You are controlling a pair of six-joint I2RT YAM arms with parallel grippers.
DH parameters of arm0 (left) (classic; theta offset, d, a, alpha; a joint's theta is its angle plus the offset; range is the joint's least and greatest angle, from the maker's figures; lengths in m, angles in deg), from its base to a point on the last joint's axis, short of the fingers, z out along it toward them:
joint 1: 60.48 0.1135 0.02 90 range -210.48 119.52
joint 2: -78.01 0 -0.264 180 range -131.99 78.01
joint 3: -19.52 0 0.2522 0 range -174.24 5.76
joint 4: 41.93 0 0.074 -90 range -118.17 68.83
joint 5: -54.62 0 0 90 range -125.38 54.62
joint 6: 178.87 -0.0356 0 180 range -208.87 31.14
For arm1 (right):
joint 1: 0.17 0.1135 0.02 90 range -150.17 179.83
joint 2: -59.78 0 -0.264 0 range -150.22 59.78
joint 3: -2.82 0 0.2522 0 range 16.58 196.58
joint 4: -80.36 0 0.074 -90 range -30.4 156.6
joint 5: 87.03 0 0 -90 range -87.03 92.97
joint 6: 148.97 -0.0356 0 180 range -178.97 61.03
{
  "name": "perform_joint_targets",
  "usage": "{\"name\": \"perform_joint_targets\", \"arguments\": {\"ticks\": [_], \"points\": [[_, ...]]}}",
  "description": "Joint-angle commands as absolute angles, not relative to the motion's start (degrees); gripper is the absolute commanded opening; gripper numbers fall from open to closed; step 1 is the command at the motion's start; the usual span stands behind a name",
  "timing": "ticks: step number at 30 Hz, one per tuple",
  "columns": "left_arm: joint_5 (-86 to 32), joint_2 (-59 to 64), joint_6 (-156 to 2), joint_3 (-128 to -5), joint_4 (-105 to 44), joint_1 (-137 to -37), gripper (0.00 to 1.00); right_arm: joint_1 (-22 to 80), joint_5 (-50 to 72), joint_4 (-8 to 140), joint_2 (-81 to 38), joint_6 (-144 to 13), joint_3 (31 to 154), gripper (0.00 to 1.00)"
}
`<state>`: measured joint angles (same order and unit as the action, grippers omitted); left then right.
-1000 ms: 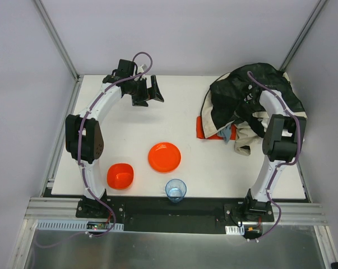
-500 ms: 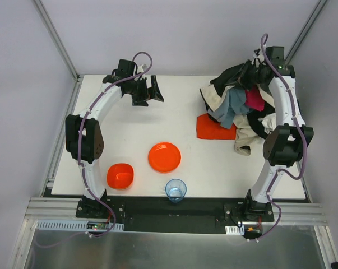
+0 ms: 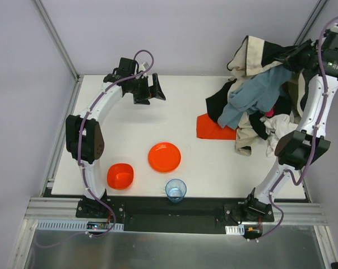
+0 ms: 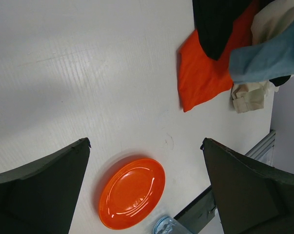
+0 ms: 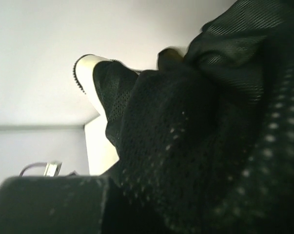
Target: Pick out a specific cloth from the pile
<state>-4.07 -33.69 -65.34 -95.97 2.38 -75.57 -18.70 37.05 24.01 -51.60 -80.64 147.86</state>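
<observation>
The orange-red cloth [image 3: 212, 127] lies flat on the table, its right part under the pile [image 3: 258, 115]; the left wrist view shows it too [image 4: 203, 73]. My right gripper [image 3: 296, 55] is raised high at the back right, shut on the pile's black mesh fabric [image 5: 200, 136], which fills the right wrist view. Cream [image 3: 253, 51] and light blue [image 3: 251, 92] cloths hang lifted with the mesh. My left gripper [image 3: 156, 89] is open and empty at the back left, well apart from the cloth. Its jaws stand wide in the left wrist view [image 4: 146, 142].
An orange plate [image 3: 164, 157] sits mid-table, also in the left wrist view [image 4: 132, 193]. An orange bowl [image 3: 120, 175] is at the front left. A blue cup [image 3: 176, 190] stands at the front edge. Grey walls close in behind and beside the table.
My right arm has risen up and back, dragging black mesh, cream and blue cloths off the table. More of the orange-red cloth now shows. The left arm has stayed put.
</observation>
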Motion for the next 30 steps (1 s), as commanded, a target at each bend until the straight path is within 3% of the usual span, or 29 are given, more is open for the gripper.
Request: {"name": "perform_joint_targets", "arguments": {"ticks": [1, 8, 16, 24, 28, 30], "points": [[-2.9, -32.5, -64.5, -97.9, 1.6, -76.3, 0.99, -23.6, 25.2, 27.2, -48.5, -78.0, 152.1, 0.01], [-2.3, -33.1, -64.0, -98.0, 1.7, -76.7, 0.99, -24.3, 4.2, 18.9, -44.6, -72.5, 140.7, 0.01], [-1.6, -34.0, -63.8, -98.8, 1.7, -77.3, 0.99, -22.7, 5.3, 14.5, -46.9, -75.4, 121.1, 0.01], [-1.6, -34.2, -63.4, -99.5, 1.7, -77.8, 0.99, -20.8, 3.3, 14.2, -54.1, -72.4, 109.5, 0.02], [-2.0, -33.5, -63.5, -98.9, 1.7, -78.0, 0.99, -20.7, 3.8, 13.8, -54.0, -70.4, 109.7, 0.13], [-2.0, -33.6, -63.6, -98.6, 1.7, -78.1, 0.99, -20.7, 5.7, 14.2, -52.1, -69.1, 110.0, 0.32]]}}
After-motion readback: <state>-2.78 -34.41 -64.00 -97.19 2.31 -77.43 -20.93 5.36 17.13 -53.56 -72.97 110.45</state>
